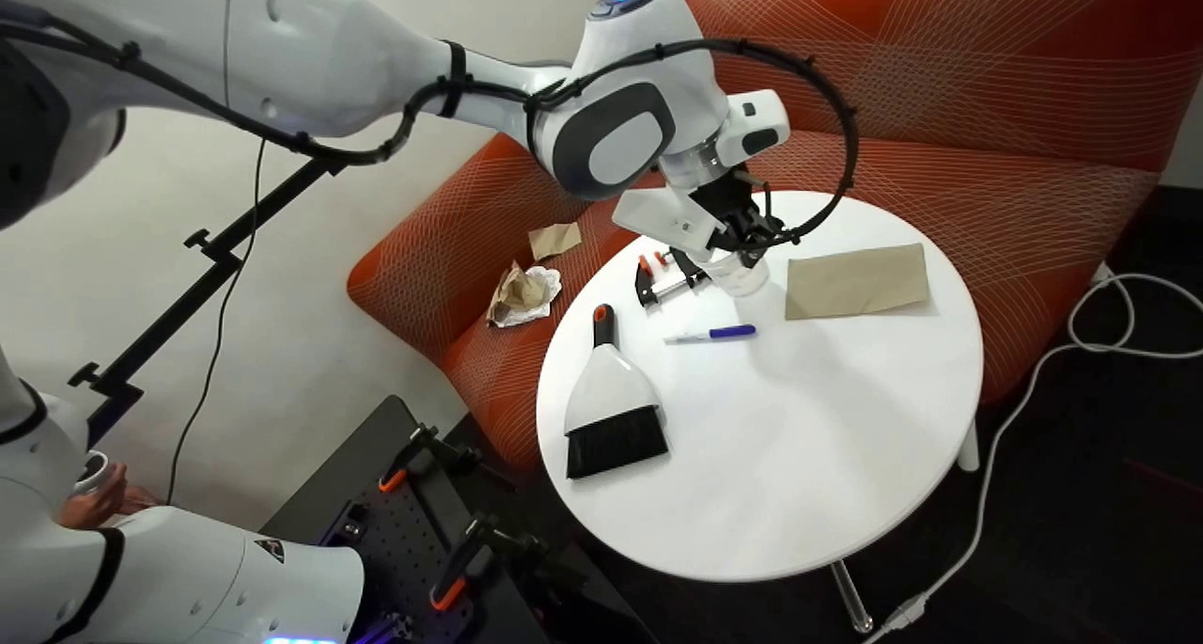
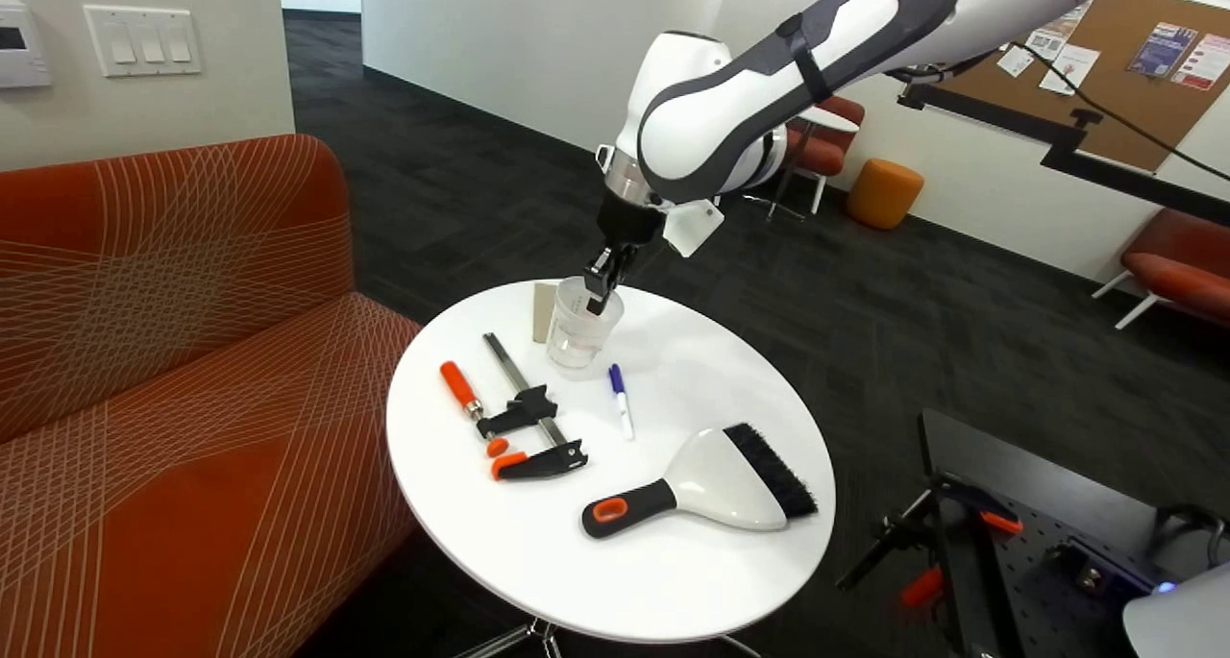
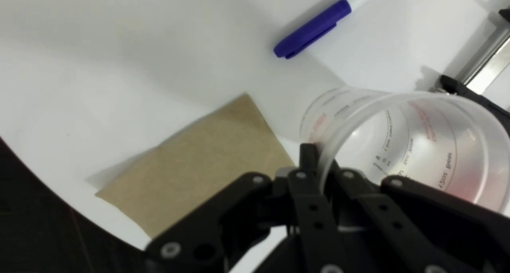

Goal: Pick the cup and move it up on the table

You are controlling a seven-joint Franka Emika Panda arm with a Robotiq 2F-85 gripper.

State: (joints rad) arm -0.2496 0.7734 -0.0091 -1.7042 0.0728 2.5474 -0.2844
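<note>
Clear plastic cup [image 2: 580, 327], mouth up, and a round white table [image 2: 596, 581]
The cup narrows toward its base and has black and red print on its wall; it is near the table's far edge in an exterior view, base contact unclear.

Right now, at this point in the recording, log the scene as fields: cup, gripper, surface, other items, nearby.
cup: clear plastic, printed markings
gripper: closed on the cup's wall at the rim
surface: round white table; whether cup touches it, cannot tell
other items: bar clamp, capped marker, white hand brush, brown paper sheet
nearby: red-orange couch
</note>
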